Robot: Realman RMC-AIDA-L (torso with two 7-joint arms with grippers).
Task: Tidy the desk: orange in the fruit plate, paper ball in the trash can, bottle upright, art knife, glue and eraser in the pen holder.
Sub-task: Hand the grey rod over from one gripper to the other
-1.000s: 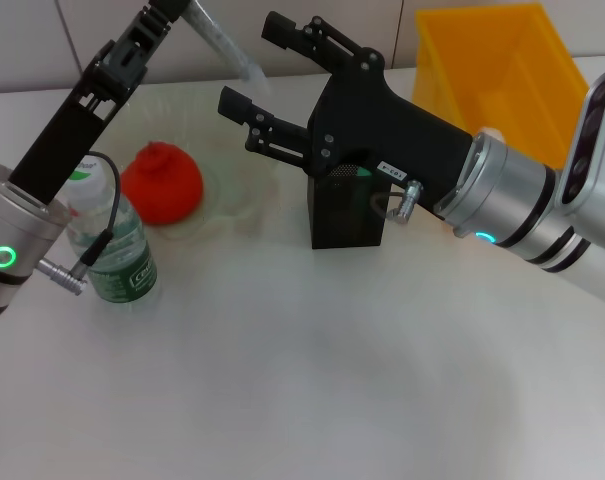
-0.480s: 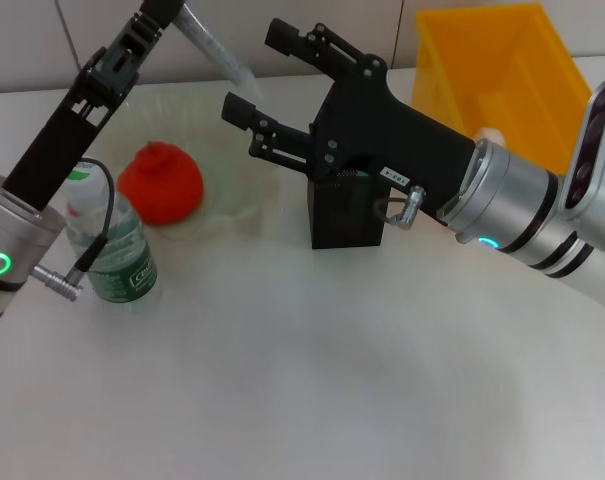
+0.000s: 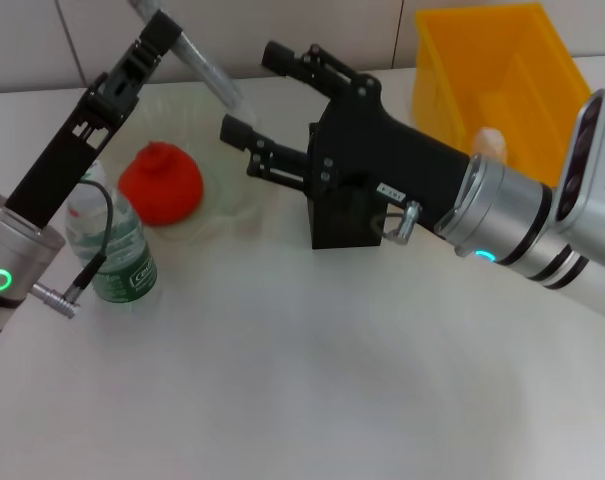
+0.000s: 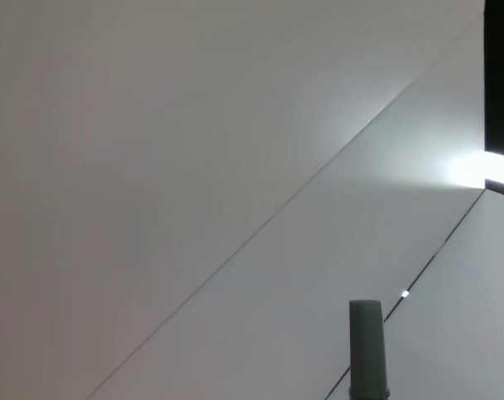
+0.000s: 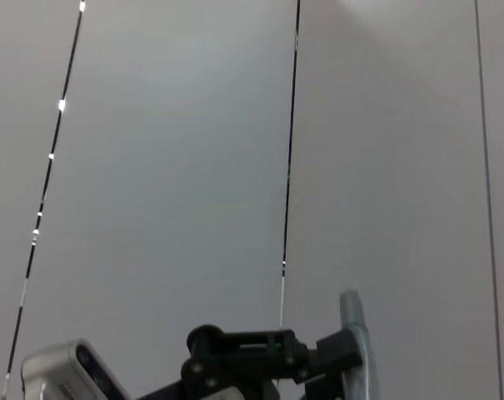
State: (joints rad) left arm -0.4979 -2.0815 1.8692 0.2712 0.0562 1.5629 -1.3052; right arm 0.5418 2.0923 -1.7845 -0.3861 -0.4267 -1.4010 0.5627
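Note:
My left gripper [image 3: 162, 27] is raised over the far left of the desk, shut on a long grey stick, the art knife [image 3: 207, 68], which slants towards the right gripper. Its tip [image 4: 367, 350] shows in the left wrist view. My right gripper [image 3: 250, 88] hangs open above the black mesh pen holder [image 3: 344, 225], fingers pointing at the knife but apart from it. The orange [image 3: 160, 182] lies in the pale green fruit plate [image 3: 237, 195]. The bottle [image 3: 112, 245] stands upright beside my left arm. A pale lump [image 3: 490, 140] lies in the yellow trash can [image 3: 497, 70]. Glue and eraser are hidden.
The right wrist view shows only the tiled wall, with the left gripper [image 5: 335, 350] and the knife [image 5: 351, 329] at its lower edge. The right arm's body covers the pen holder's mouth. Bare white desk fills the front half of the head view.
The left gripper has swung the art knife to the left and lowered its far end. The right gripper has sunk slightly over the pen holder.

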